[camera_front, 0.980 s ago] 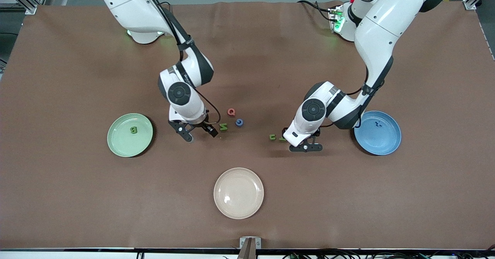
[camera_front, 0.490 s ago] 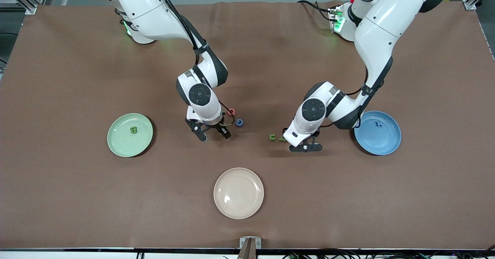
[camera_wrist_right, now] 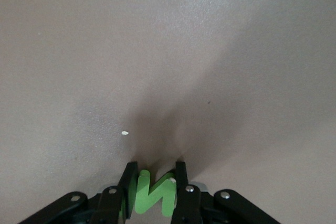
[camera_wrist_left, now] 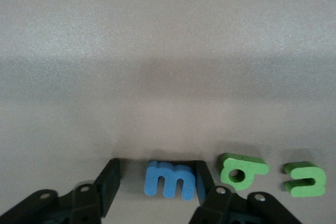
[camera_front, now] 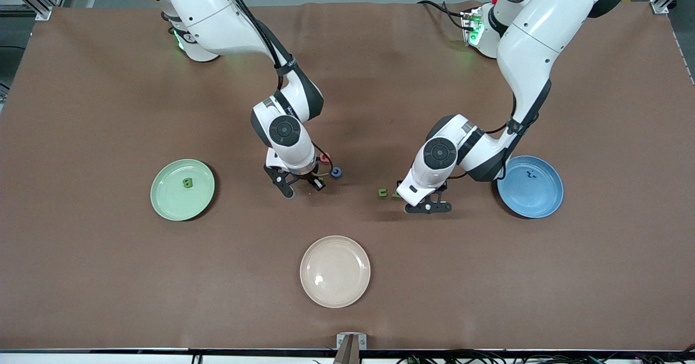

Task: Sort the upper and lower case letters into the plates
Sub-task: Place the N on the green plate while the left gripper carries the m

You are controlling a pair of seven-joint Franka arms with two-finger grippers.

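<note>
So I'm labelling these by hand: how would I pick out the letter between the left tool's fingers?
Start at the blue plate and go toward the table's middle to the left tool, low over the table. Between its fingers lies a blue m. Two letters lie beside it, both green; it is the only blue one there.

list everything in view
pale green plate: 1, right arm's end
blue plate: 1, left arm's end
cream plate: 1, nearest front camera
green letter: 1, in pale green plate
navy letter: 1, in blue plate
red letter, blue round letter: 1 each, mid-table
green letters: 2, beside blue m
blue m: 1, under left gripper
green zigzag letter: 1, in right gripper
left gripper: open, around blue m
right gripper: shut on green zigzag letter
</note>
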